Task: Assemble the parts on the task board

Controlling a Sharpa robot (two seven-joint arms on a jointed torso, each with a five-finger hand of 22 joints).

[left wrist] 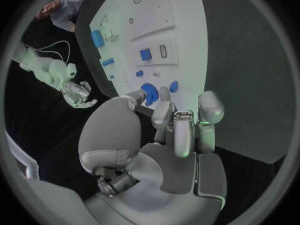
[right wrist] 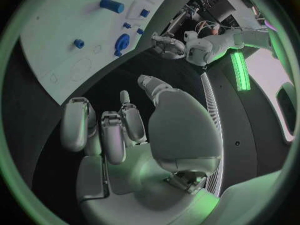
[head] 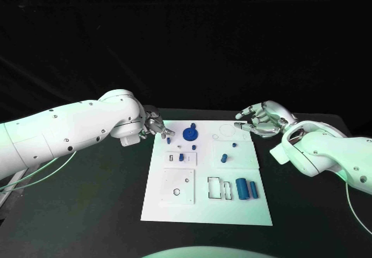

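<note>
White task board (head: 206, 209) flat on black table (head: 77, 215), small blue parts (head: 191, 133) scattered across its far half, two blue cylinders (head: 245, 188) near right edge. Left hand (head: 157, 128) at far-left corner, fingers loosely curled, empty. Right hand (head: 259, 119) beyond far-right corner, fingers curled, empty.

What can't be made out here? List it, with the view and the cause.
- Left hand, head view: too small to tell whether its fingertips touch the task board.
- Blue gear-like part, left wrist view: partly hidden behind the fingers.
- Outlines near the board's far edge: too faint to identify.
</note>
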